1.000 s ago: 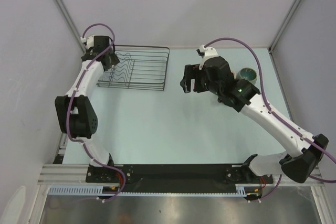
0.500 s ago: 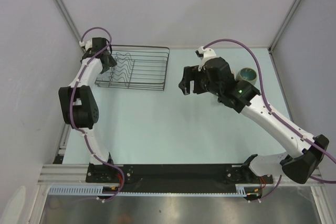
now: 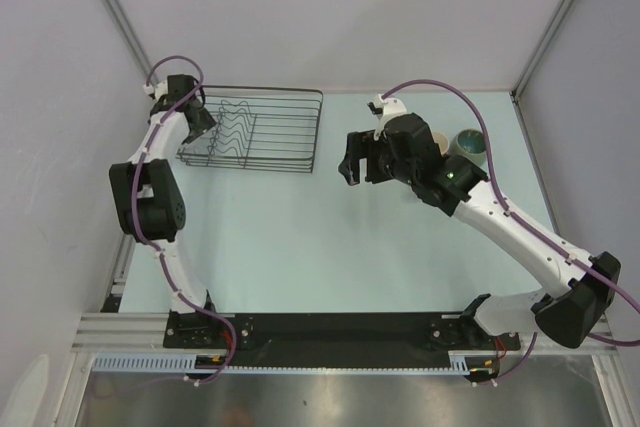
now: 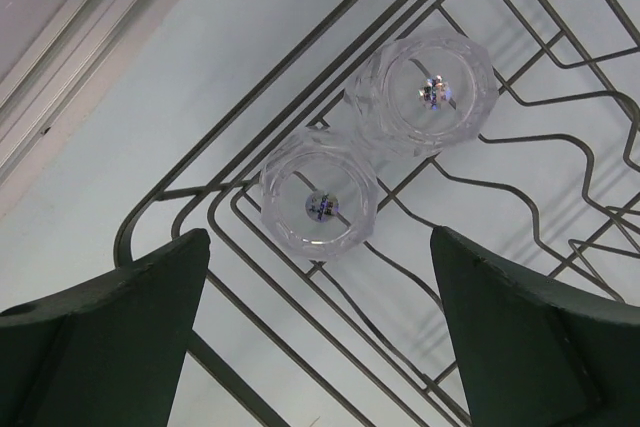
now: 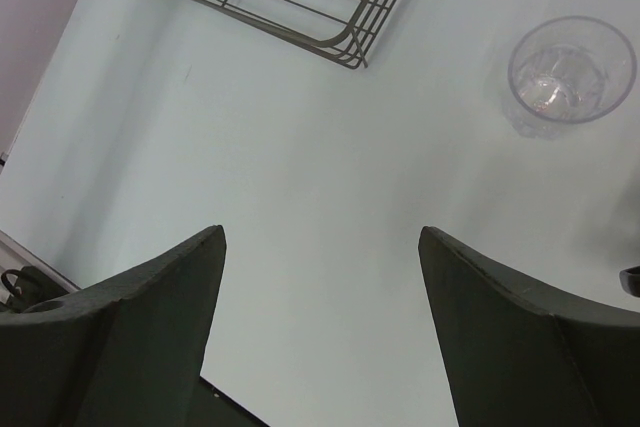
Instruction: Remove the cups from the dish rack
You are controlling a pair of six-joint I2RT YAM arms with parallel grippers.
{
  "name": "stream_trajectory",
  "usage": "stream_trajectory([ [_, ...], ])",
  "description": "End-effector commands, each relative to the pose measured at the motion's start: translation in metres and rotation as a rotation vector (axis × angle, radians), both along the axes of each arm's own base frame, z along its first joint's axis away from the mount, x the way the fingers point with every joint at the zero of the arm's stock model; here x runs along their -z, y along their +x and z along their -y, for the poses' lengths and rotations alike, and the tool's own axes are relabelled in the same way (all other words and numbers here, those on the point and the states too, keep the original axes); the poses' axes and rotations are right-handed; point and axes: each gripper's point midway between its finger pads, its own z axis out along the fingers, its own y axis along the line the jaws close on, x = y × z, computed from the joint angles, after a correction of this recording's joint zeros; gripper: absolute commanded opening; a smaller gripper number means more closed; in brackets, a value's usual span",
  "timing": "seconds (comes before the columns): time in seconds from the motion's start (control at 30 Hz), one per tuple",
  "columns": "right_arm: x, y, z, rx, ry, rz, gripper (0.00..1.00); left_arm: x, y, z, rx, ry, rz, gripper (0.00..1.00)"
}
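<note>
- Left gripper [image 4: 320, 247] has lowered at the upper left of the top view; jaws wide open, empty.
- Two clear tumblers [image 4: 318, 205] below it, not yet out of the dish rack [image 4: 560, 7].
- Right gripper [image 5: 320, 232] open, empty; third tumbler [image 5: 570, 69] and teal cup [image 3: 470, 142] already on the table [image 5: 300, 147].

a pale blue table [image 3: 300, 237] sits between grey walls [image 3: 350, 17], with an aluminium rail [image 3: 130, 330] at its near edge.

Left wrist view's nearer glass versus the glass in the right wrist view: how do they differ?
Place: the nearer glass sits on the wires of the dish rack, right beside a second glass. The tumbler stands alone on the table, outside the rack.
Look: the nearer glass has a faceted, scalloped outline, while the tumbler has a smooth round rim.
Both are clear and colourless.
</note>
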Motion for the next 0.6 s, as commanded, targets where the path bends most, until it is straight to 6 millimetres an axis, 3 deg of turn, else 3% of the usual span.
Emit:
stream_trajectory([
  [0.0, -0.01, 0.004, -0.006, 0.001, 0.04, 0.028, 0.83, 0.016, 0.005, -0.003, -0.004, -0.041, -0.01, 0.96],
  [0.17, -0.008, 0.006, -0.006, 0.007, 0.033, 0.022, 0.83, 0.033, 0.005, 0.005, 0.022, -0.079, -0.039, 0.86],
  [0.3, -0.003, 0.007, -0.006, 0.011, 0.023, 0.015, 0.83, 0.037, 0.002, 0.007, 0.033, -0.086, -0.048, 0.65],
  [0.57, 0.002, 0.01, -0.01, 0.014, 0.029, 0.004, 0.83, 0.035, -0.003, 0.007, 0.04, -0.084, -0.043, 0.34],
])
